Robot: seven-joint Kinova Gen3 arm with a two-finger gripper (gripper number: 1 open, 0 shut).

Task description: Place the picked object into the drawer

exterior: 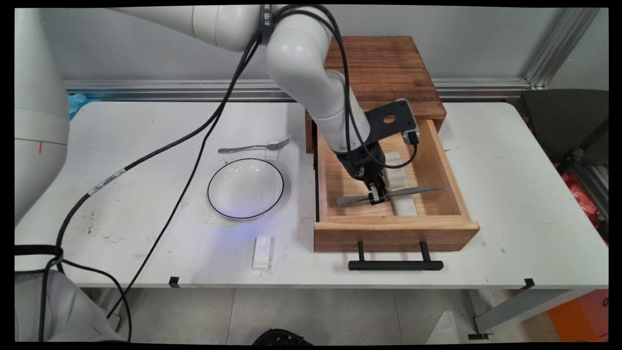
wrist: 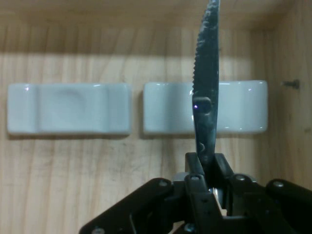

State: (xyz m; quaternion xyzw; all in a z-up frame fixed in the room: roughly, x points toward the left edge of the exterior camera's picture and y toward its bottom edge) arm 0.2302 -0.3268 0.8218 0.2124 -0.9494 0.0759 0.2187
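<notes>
- The pincer [exterior: 378, 195] is down inside the open wooden drawer [exterior: 440, 167], its two black fingers closed on a metal knife [exterior: 413, 191] near the middle of the knife's length.
- The knife lies roughly level and crosswise in the drawer, handle end toward the drawer's left wall and blade tip toward its right wall; in the hand view the serrated blade [wrist: 206, 83] rises straight up from between the fingers [wrist: 194, 165].
- Under the knife, on the drawer floor, are two white ceramic rests: the blade crosses over one rest [wrist: 234, 107], and the other rest [wrist: 68, 108] lies just beside it, end to end with a narrow gap between them.
- In the main view the rests run in a line from the back of the drawer toward its front, partly hidden by the arm.
- The drawer is pulled out from a dark wooden cabinet [exterior: 388, 68] that stands at the table's far edge, right of centre; the drawer's black bar handle [exterior: 395, 265] reaches close to the table's near edge.
- On the table [exterior: 510, 194], left of the drawer, sits a white bowl with a dark rim [exterior: 246, 188].
- Beyond the bowl, toward the far edge, a fork [exterior: 252, 147] lies with its tines propped on a small white rest [exterior: 274, 149].
- Near the table's near edge, in front of the bowl, lies another white rest [exterior: 262, 253], apart from everything else.
</notes>
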